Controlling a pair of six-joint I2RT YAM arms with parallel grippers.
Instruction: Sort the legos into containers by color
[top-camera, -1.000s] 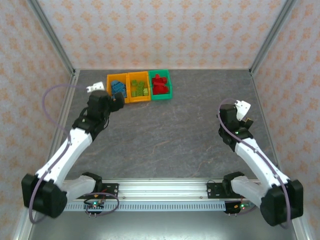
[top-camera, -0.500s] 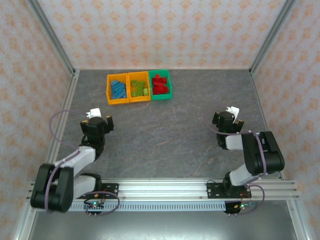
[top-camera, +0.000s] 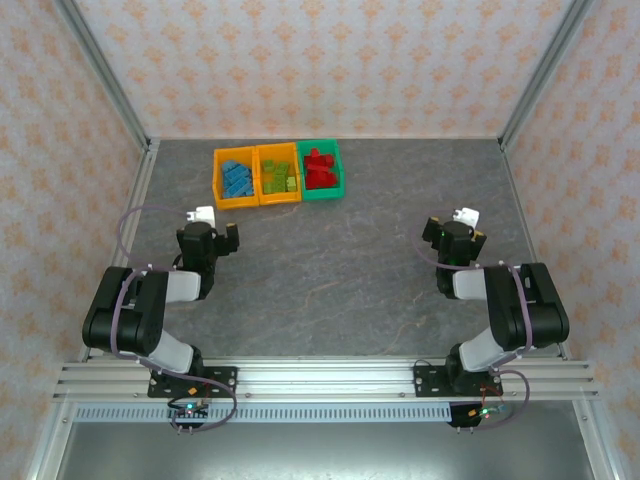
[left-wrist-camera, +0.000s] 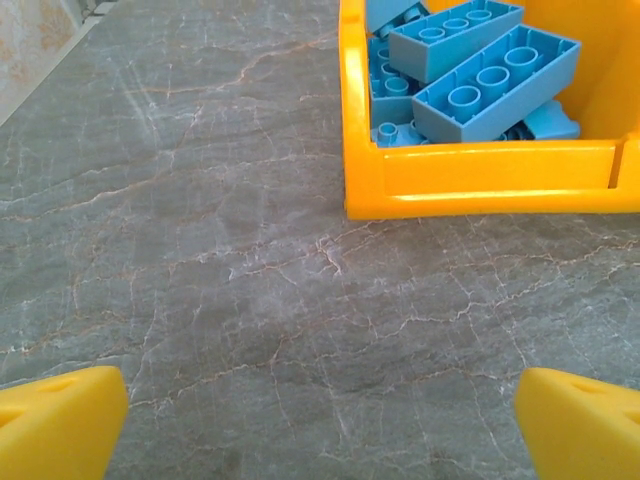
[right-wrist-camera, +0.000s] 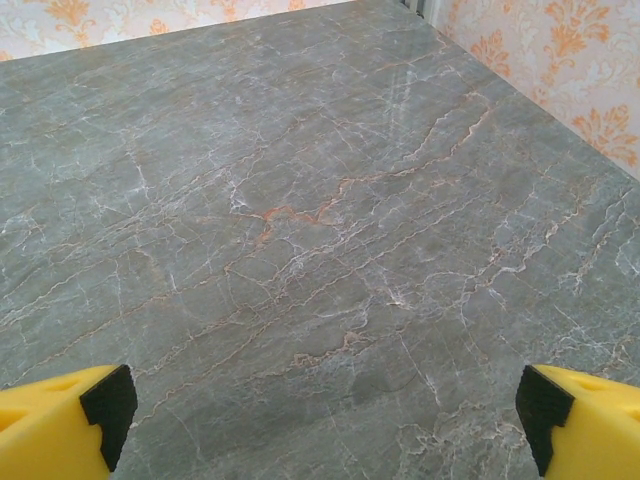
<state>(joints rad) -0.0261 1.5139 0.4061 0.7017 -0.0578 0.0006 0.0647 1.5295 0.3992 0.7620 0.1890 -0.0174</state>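
The left gripper (left-wrist-camera: 320, 425) hangs low over the grey table (top-camera: 350, 260), its yellow fingers (left-wrist-camera: 60, 420) spread wide with nothing between them. Just ahead of it is the left orange bin (left-wrist-camera: 480, 180), which holds the blue bricks (left-wrist-camera: 495, 80). Two long ones lie on top with their hollow undersides up, and parts of several more show beneath. I can't give a full count because they overlap.

There are three bins, side by side and touching, at the far edge of the table, a little left of centre. The middle orange bin (top-camera: 279, 200) holds the green bricks (top-camera: 278, 176), and the green bin (top-camera: 322, 193) on the right holds the red bricks (top-camera: 319, 168). Both heaps are too small from above to count. Every brick I can see lies in a bin with its own colour, so I'd say the sorting looks finished or close to it.

I'd expect the bricks to be light, hard and stiff, not fragile, with smooth sides that could slip. The best hold would be across the narrow width on the two long flat sides, not on the studs. The bins look light enough to slide if bumped.

Well over to the right, the right gripper (right-wrist-camera: 320, 420) hangs over bare table, its fingers also wide apart and holding nothing.
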